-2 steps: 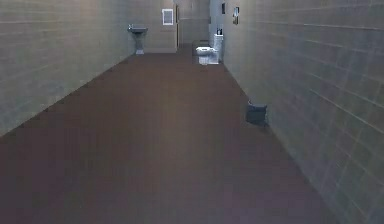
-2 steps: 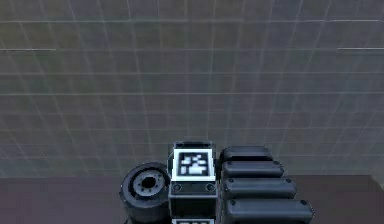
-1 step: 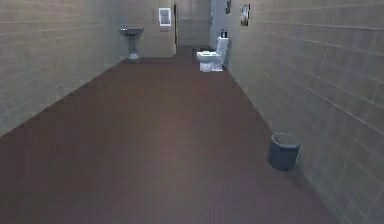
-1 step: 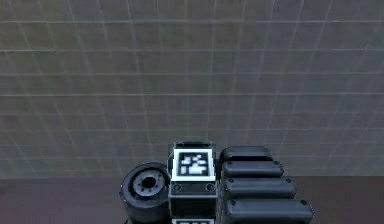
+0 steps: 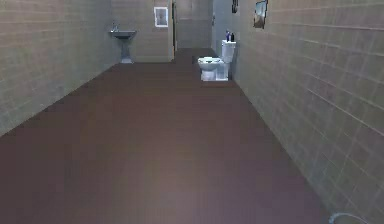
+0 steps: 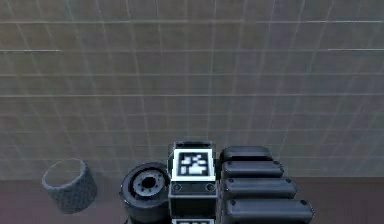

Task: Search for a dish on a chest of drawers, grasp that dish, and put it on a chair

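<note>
1. Two fixtures, the sink (image 5: 122, 38) upper left and the toilet (image 5: 213, 62) upper centre, mark a bathroom. Where the dish lies cannot be told, so search onward via the dark opening (image 5: 190, 25) beyond.
2. Lower centre, the gripper (image 6: 148, 187) sits before the tiled wall (image 6: 190, 70). Whether it holds anything cannot be told. Travel with the arm (image 6: 260, 185) retracted.

A white toilet (image 5: 211, 66) is shown by the tiled wall (image 5: 320, 90), a basin (image 5: 122, 35) mounted opposite; a grey cylindrical container (image 6: 68, 186) is seen on the floor (image 5: 150, 140).
</note>
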